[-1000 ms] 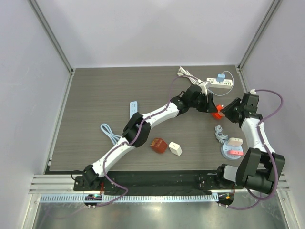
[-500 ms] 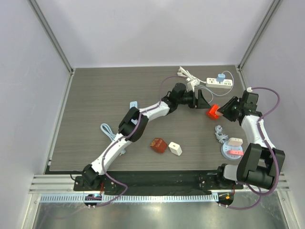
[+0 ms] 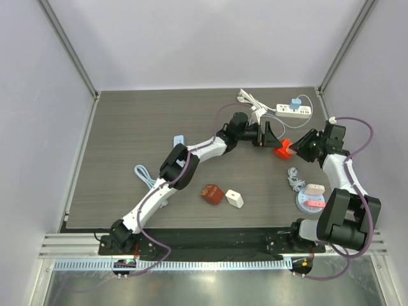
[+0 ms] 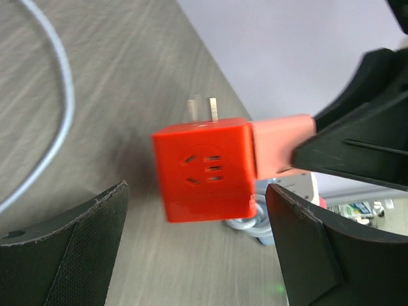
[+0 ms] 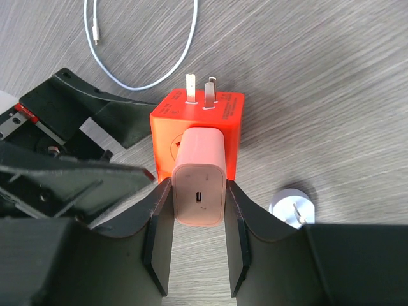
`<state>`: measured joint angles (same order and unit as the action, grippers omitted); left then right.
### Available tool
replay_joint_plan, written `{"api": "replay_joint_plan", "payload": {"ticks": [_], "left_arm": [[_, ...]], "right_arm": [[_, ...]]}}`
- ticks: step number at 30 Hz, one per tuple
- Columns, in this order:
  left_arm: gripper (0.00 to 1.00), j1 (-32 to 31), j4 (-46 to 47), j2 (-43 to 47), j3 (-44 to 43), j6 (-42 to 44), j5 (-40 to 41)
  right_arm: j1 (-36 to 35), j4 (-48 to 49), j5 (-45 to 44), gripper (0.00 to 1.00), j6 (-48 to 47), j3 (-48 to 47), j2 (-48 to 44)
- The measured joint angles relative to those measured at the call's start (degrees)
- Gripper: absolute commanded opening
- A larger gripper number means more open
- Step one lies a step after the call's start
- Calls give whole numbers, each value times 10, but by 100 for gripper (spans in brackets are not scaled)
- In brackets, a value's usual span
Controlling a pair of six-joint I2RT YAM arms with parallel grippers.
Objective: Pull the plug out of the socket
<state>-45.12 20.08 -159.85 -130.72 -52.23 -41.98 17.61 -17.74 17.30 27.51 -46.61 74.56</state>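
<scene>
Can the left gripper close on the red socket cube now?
Probably yes: the left gripper is open with the red socket cube ahead, in line with its gap, nothing between; the right gripper grips only the pink plug.

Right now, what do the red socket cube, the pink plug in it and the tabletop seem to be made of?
Red socket cube: likely moulded plastic, smooth, slightly glossy, highlights along its edges; its prongs look like bare metal. Pink plug: probably matte plastic, even colour, rounded corners. Tabletop: grey wood-grain print, likely laminate, though solid wood is possible.
</scene>
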Motion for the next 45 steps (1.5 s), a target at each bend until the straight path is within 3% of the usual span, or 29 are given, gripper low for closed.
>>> {"api": "replay_joint_plan", "payload": {"ticks": [11, 14, 17, 18, 20, 21, 23, 24, 31, 38, 45], "left_arm": [[89, -14, 25, -8, -7, -17, -23], [82, -14, 24, -14, -17, -22, -25], [67, -14, 24, -21, -24, -29, -26], [56, -14, 24, -22, -26, -30, -27], [45, -13, 23, -26, -31, -33, -27], [31, -13, 21, -26, -31, -32, -26], [15, -13, 18, -26, -32, -33, -25], [0, -13, 15, -26, -32, -33, -24], [0, -23, -55, -23, -39, -17, 10], [0, -27, -126, 6, -29, -16, 142], [0, -13, -154, 3, -50, -29, 172]], "right_arm": [[-1, 19, 22, 1, 10, 2, 3], [-1, 22, 26, 1, 15, 3, 3], [-1, 25, 32, 1, 18, 3, 1], [-1, 26, 32, 1, 18, 3, 0], [-1, 29, 33, 1, 18, 4, -2], [-1, 31, 32, 1, 18, 7, -2], [-1, 32, 31, 1, 19, 10, -6], [-1, 32, 30, 1, 19, 11, -7], [-3, 24, -13, 1, 10, 23, -15], [-5, 19, -42, 1, 14, 38, -79], [-6, 8, -64, 1, 15, 44, -113]]}}
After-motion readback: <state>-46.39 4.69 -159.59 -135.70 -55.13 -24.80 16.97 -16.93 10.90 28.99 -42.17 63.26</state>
